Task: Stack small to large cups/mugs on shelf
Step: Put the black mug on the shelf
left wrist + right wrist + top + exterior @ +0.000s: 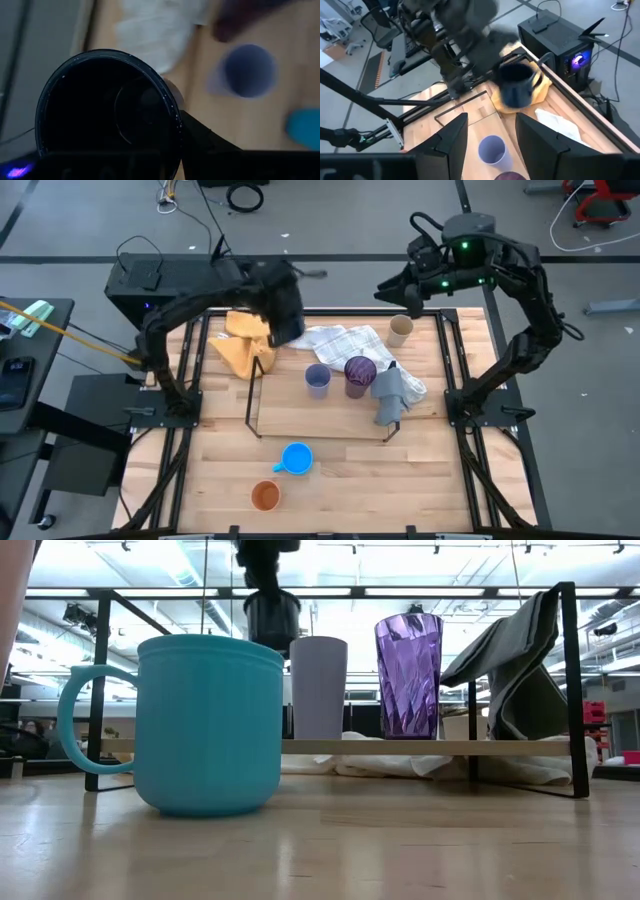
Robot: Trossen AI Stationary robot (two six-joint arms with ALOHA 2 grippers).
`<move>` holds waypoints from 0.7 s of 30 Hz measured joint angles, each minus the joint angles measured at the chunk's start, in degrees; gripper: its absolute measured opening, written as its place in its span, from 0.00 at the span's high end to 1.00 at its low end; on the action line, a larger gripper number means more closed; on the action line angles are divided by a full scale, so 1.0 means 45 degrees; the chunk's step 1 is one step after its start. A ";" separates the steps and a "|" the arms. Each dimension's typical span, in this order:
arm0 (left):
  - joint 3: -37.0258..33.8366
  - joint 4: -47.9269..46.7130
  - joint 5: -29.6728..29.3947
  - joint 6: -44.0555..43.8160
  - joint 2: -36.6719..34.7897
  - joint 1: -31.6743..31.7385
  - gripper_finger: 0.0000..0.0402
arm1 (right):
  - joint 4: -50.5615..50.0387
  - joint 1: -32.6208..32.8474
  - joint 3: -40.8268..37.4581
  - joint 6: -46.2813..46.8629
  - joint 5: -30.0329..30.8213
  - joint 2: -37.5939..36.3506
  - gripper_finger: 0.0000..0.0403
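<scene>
My left gripper [283, 315] is shut on the dark navy mug [516, 86] and holds it in the air over the shelf's far left part, next to the yellow cloth [243, 342]. The pale lavender-blue cup [317, 378] and the purple cup [360, 373] stand upright on the shelf [330, 747]. The tan cup [400, 330] stands at the table's far right. The bright blue mug [296, 458] and the orange cup [264, 496] stand near the front edge. My right gripper [492, 145] is open and empty, raised above the far right corner. My left gripper holds the navy mug by its rim [172, 107] from above. One dark finger [200, 140] lies against the outside of the wall; where the other finger sits I cannot tell. The mug hangs upright, mouth up, lifted clear above the shelf [272, 618].
A grey cloth [393, 392] hangs over the shelf's right end. A white-checked cloth [345, 340] lies behind the shelf. Bare wood [400, 490] lies at the front right of the table.
</scene>
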 joint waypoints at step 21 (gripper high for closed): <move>-0.5126 0.2354 -0.0093 -0.1945 -0.2207 -0.1321 0.94 | 0.0066 -0.0015 -0.0002 -0.0184 0.0003 0.0005 0.59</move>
